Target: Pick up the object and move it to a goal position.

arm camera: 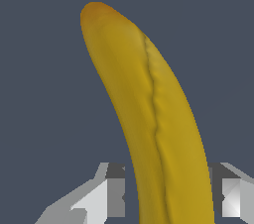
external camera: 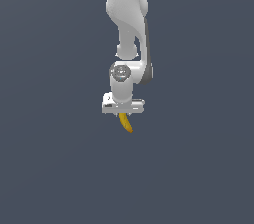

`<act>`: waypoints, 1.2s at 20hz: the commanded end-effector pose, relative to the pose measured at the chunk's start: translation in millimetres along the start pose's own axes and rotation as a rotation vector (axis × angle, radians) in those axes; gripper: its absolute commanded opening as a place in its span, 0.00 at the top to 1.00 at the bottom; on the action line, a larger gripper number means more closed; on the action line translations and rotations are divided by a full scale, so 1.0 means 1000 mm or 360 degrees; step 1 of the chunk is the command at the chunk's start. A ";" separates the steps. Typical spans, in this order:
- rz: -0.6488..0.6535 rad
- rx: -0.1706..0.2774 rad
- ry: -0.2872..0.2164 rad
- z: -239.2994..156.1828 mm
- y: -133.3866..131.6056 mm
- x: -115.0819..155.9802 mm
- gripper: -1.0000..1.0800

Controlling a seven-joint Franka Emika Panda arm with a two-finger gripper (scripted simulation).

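Note:
The object is a small curved yellow-orange banana (external camera: 126, 122). It hangs just below the white gripper (external camera: 123, 114) in the exterior view, its tapered tip pointing down and toward the exterior view's right. The gripper's fingers are hidden behind the hand and the banana there. In the wrist view the banana (arm camera: 149, 114) fills the middle of the picture and runs between the two grey fingers (arm camera: 101, 196), which close against its sides. The gripper (arm camera: 166, 193) is shut on the banana.
A plain dark grey-blue surface (external camera: 49, 168) lies all around the arm. The white arm (external camera: 128, 20) comes down from the top of the exterior view. No other object and no goal marker show.

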State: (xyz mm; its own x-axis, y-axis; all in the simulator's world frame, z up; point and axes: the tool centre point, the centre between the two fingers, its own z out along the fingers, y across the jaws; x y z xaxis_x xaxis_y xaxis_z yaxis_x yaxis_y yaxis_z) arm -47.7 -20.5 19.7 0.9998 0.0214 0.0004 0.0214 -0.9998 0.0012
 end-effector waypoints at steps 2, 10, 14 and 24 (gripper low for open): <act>0.0003 0.0000 -0.0001 0.000 0.000 0.000 1.00; 0.0003 0.0000 -0.0001 -0.019 0.003 -0.004 1.00; 0.0002 0.0001 -0.0001 -0.040 0.005 -0.009 1.00; 0.0001 0.0002 -0.0001 -0.125 0.015 -0.026 1.00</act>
State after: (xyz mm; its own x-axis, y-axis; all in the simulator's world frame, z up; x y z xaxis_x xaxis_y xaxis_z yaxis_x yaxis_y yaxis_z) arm -71.1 -34.0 130.3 0.9998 0.0208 -0.0018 0.0208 -0.9998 0.0002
